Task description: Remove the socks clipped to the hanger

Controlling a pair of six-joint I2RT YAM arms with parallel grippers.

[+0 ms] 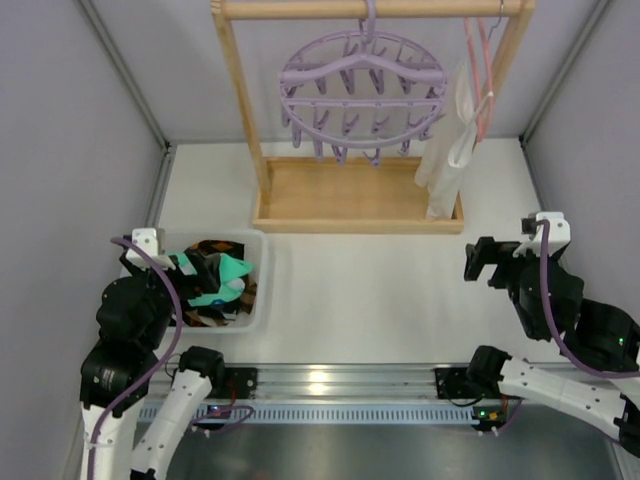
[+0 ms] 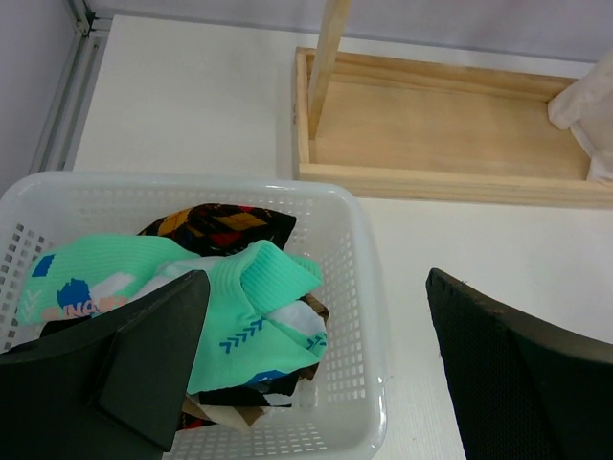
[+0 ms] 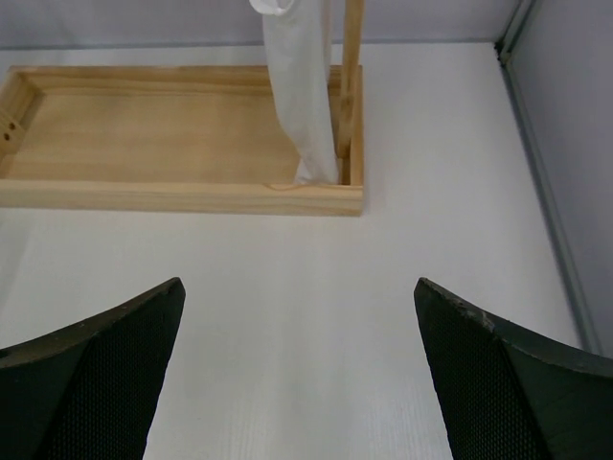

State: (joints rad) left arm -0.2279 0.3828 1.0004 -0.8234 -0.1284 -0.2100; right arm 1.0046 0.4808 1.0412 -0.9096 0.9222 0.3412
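The round lavender hanger (image 1: 362,92) hangs by its hook from the wooden rail at the back; no sock shows on its pegs. Several socks (image 1: 218,283) lie heaped in the white basket (image 1: 256,300) at the left, a teal-and-white one (image 2: 259,307) on top and a brown-yellow argyle one (image 2: 218,226) behind it. My left gripper (image 2: 316,369) hovers open well above the basket, nothing between its fingers (image 2: 153,355). My right gripper (image 3: 299,355) stands open over bare table at the right, seen from above as a black head (image 1: 488,262).
A wooden rack with a tray base (image 1: 350,195) stands at the back centre. A long white cloth (image 1: 448,150) and a thin pink clothes hanger (image 1: 484,75) hang at its right end. Grey walls close in on both sides.
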